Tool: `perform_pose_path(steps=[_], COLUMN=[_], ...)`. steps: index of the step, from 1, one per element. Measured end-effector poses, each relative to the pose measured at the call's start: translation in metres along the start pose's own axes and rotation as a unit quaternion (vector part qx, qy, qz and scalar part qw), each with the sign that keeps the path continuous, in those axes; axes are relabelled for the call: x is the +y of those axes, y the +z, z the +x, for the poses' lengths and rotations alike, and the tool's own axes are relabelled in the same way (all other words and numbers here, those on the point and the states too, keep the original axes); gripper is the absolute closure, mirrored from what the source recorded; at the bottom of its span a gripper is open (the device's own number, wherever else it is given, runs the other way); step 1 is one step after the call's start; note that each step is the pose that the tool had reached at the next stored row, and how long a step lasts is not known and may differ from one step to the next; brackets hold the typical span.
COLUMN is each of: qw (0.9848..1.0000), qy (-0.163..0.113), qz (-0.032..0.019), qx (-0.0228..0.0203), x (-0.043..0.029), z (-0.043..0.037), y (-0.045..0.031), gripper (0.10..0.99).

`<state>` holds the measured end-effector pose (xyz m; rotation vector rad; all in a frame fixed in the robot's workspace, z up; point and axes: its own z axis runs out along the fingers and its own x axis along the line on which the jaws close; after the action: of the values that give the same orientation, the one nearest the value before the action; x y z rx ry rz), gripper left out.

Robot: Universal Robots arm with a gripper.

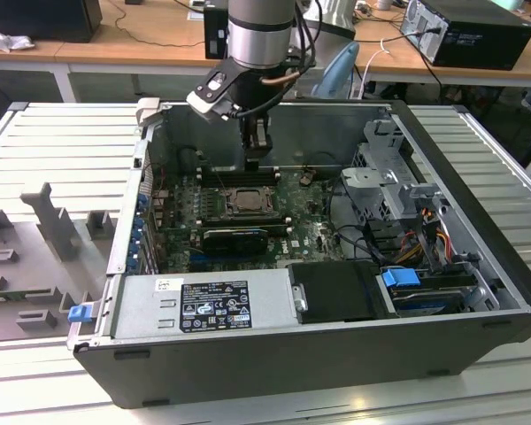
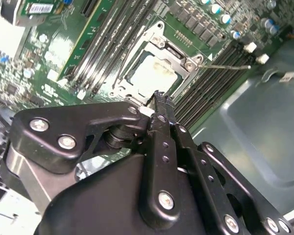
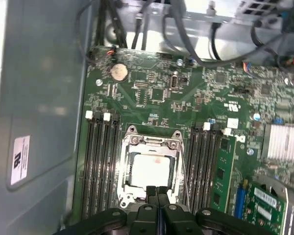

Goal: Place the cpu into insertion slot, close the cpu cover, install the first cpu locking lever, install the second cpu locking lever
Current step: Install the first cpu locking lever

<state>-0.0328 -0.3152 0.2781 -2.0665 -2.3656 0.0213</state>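
— Where's the cpu?
— In the slot, cover down over its edges, toward the case's far wall.
— Gripper?
— Fingers pressed together, empty, just above the slot's edge.
— Handling?
— Light and stiff, probably fragile. Take it by the edges only.

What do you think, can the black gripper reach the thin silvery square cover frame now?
Probably yes: the gripper hangs just above the cover frame, near its edge, and nothing stands between them.
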Motion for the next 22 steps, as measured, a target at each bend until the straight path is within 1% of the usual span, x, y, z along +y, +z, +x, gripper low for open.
perform_pose_path(steps=[2, 4, 7, 8, 11, 12, 13, 14, 16, 17, 18, 19, 20, 21, 22], qw=[0.9998, 0.9992, 0.9975, 0.997, 0.9952, 0.9935, 0.9913, 0.9901, 0.9884, 0.9865, 0.984, 0.981, 0.9777, 0.9758, 0.9733], qy=[-0.021, -0.039, -0.071, -0.077, -0.098, -0.114, -0.131, -0.14, -0.152, -0.164, -0.178, -0.194, -0.21, -0.219, -0.229], qz=[-0.0002, -0.0004, -0.0006, -0.0007, -0.0009, -0.001, -0.0012, -0.0012, -0.0013, -0.0014, -0.0015, -0.0017, -0.0018, -0.0019, -0.002], qx=[-0.0002, -0.0003, -0.0007, -0.0007, -0.001, -0.0011, -0.0013, -0.0014, -0.0016, -0.0017, -0.0019, -0.002, -0.0021, -0.0022, -0.0024], x=[0.0, 0.0, 0.0, 0.0, 0.0, 0.0, 0.0, 0.0, 0.0, 0.0, 0.0, 0.0, 0.0, 0.0, 0.0], z=[0.0, 0.0, 0.0, 0.0, 0.0, 0.0, 0.0, 0.0, 0.0, 0.0, 0.0, 0.0, 0.0, 0.0, 0.0], y=[0.0001, 0.0002, 0.0002, 0.0002, 0.0002, 0.0002, 0.0002, 0.0002, 0.0002, 0.0002, 0.0002, 0.0002, 0.0002, 0.0003, 0.0003], gripper=[0.98, 0.98, 0.98, 0.98, 0.98, 0.98, 0.98, 0.98, 0.98, 0.98, 0.98, 0.98, 0.98, 0.98, 0.98])
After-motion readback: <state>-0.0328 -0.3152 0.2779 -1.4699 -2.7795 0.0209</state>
